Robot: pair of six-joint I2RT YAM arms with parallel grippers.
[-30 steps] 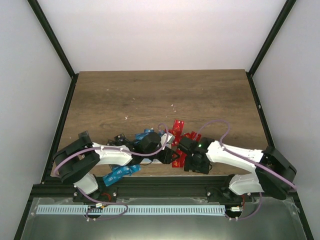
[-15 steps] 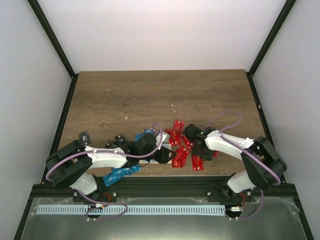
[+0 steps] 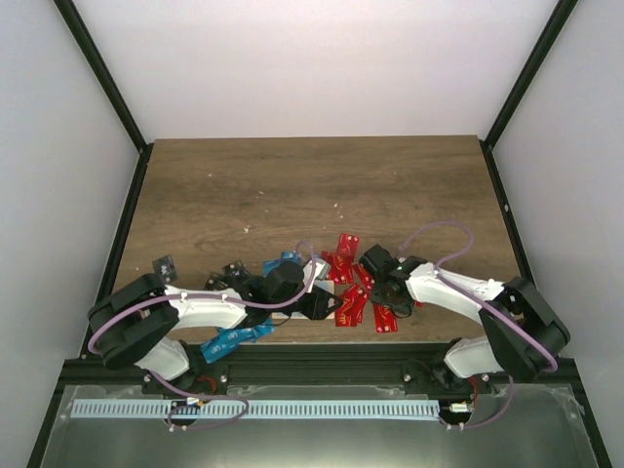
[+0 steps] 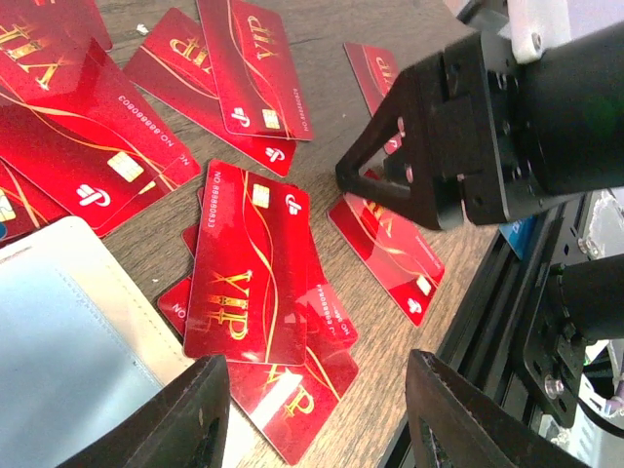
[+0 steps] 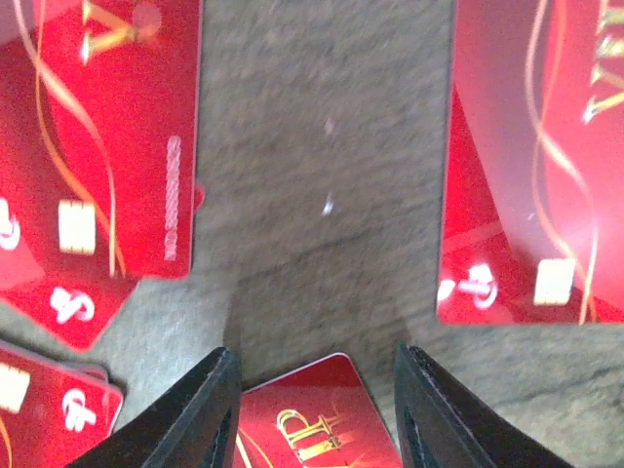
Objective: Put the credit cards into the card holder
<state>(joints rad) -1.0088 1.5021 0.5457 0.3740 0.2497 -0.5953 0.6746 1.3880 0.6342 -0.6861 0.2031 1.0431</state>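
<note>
Red credit cards [image 4: 249, 263] marked VIP lie scattered and overlapping on the wooden table. The pale card holder [image 4: 68, 341] lies flat at the lower left of the left wrist view, with red cards overlapping its edge. My left gripper [image 4: 314, 375] hovers open over those cards, its left finger [image 4: 175, 419] beside the holder. My right gripper [image 5: 317, 356] is low over the table, and one red card [image 5: 312, 419] sits between its jaws, its edges against both fingers. From above, both grippers [image 3: 327, 304] [image 3: 385, 288] meet at the red pile [image 3: 351, 307].
Blue cards [image 3: 234, 338] lie near the table's front edge and more [image 3: 283, 263] behind the left arm. Black cards [image 3: 164, 265] sit at the left. The black frame rail [image 3: 312, 366] runs along the front. The right gripper's body [image 4: 468, 127] looms close in the left wrist view.
My right gripper has moved from the front edge back over the red cards, and its jaws have narrowed around one card. The left arm shifted slightly left, its jaws unchanged.
</note>
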